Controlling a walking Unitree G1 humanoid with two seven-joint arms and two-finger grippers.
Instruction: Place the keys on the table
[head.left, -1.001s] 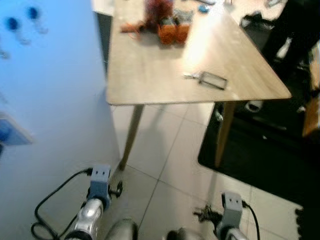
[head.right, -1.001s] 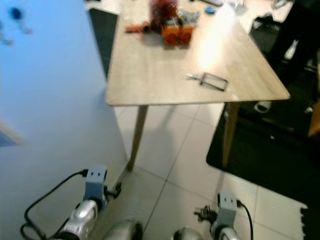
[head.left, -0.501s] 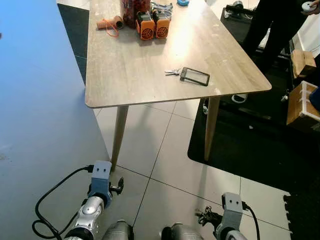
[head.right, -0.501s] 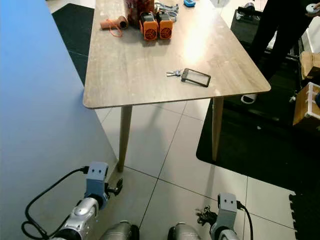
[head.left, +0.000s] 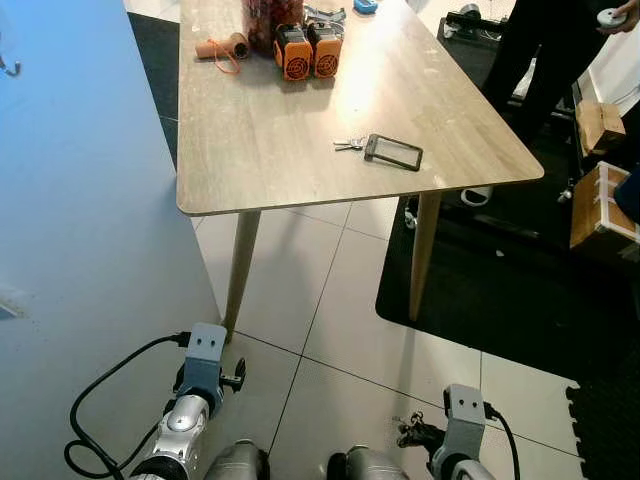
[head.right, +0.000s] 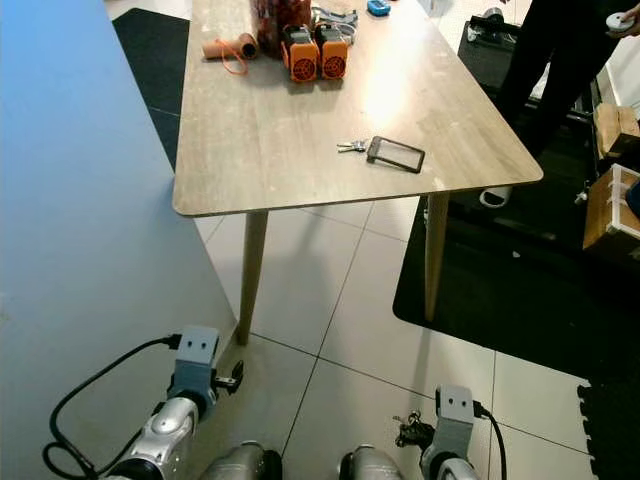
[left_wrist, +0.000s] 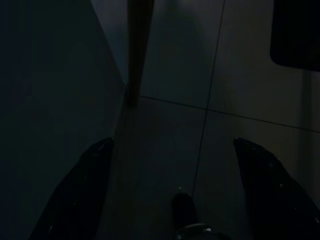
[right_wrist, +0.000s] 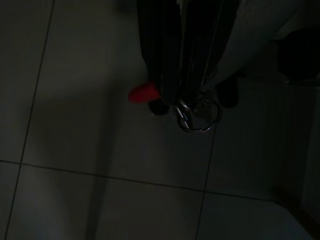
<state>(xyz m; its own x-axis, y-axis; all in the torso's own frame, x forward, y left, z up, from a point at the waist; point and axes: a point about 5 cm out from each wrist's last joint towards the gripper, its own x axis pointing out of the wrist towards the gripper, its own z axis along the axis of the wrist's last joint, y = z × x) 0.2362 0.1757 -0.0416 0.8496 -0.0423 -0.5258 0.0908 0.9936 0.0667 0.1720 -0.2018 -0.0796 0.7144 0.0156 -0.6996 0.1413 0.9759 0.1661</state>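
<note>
The right gripper (right_wrist: 182, 102) hangs low at the robot's side, its 2 black fingers pinched shut on a bunch of metal keys with a ring and a red tag (right_wrist: 196, 116). The long pale wooden table (head.left: 280, 150) lies ahead and above, its length running away from the robot. The left gripper (left_wrist: 175, 200) hangs idle, fingers spread. No containers are involved.

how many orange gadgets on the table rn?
2, side by side at the far end of the table: one orange gadget on the left, the other touching its right. More may sit behind the jar.
</note>
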